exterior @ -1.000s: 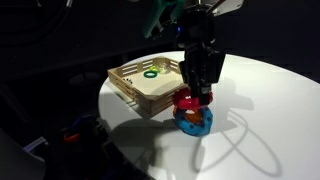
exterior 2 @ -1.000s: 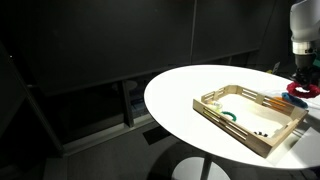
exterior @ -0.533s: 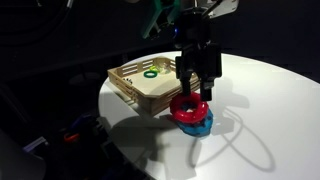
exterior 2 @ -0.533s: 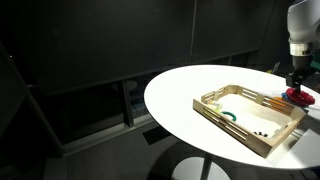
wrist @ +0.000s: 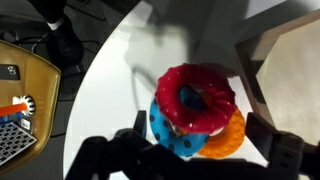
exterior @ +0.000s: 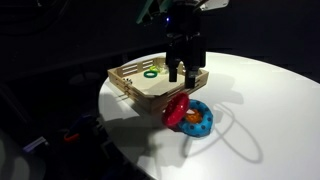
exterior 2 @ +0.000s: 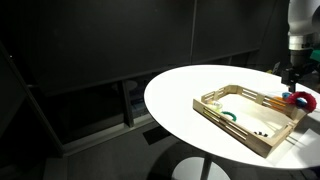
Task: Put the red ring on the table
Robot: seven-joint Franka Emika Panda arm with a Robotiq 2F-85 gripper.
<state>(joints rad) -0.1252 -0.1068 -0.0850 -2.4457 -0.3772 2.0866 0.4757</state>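
Note:
The red ring [exterior: 177, 109] lies tilted, leaning on the blue ring [exterior: 199, 118], which rests on the white table [exterior: 262, 98] beside the tray. My gripper [exterior: 185, 73] hangs open above them and touches neither. From the wrist view the red ring [wrist: 197, 98] lies over the blue dotted ring [wrist: 165, 135] and an orange piece [wrist: 225, 136], with my gripper [wrist: 199, 125] spread wide to either side and nothing held. At the right edge of an exterior view the red ring [exterior 2: 298, 99] shows under the gripper [exterior 2: 291, 78].
A shallow wooden slatted tray [exterior: 138, 88] stands right behind the rings, with a thin green ring [exterior: 151, 72] inside. In an exterior view the tray [exterior 2: 262, 137] fills the table's right part and the table [exterior 2: 185, 85] edge curves off to the left. Dark surroundings all round.
The gripper went from shut on the red ring to open and rose away from it. The red ring dropped onto the blue ring and now leans tilted against it.

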